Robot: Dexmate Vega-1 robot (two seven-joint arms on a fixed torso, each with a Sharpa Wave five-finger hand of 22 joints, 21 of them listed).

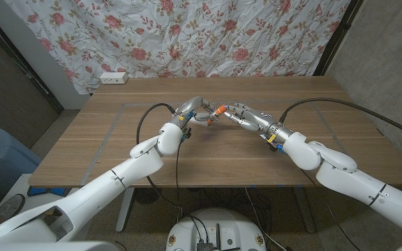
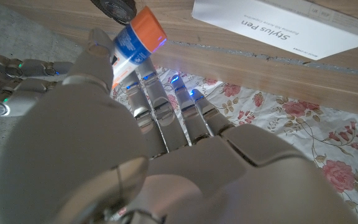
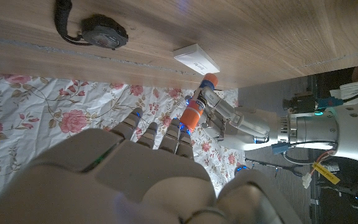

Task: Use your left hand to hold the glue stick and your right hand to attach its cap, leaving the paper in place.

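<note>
Both arms meet over the middle of the wooden table [image 1: 117,150], hands raised above the top, not resting on it.

Left hand [image 1: 195,111] has the glue stick [image 1: 217,111] pinched between thumb and fingers; in the left wrist view the stick [image 2: 135,40] pokes out past the fingertips, blue-and-white label w/ orange end pointing away from the palm. Other fingers [image 2: 185,106] lie fairly straight alongside, not wrapped round it.

Right hand [image 1: 246,117] is just beside the stick's orange end, fingertips right up against it in the head view. It's open and hasn't got the cap in its fingers. In the right wrist view the stick [image 3: 199,106] shows an orange band at each end, held by the left hand [image 3: 235,121], w/ the right hand's fingers [image 3: 166,134] reaching up under it.

A white box [image 2: 284,25] printed "Stylus Pen" lies flat on the table near the hands; same box [image 3: 194,59] in the right wrist view. Flowered cloth [image 1: 187,35] hangs behind the table, a white power strip [image 1: 113,78] at its far left edge.
</note>
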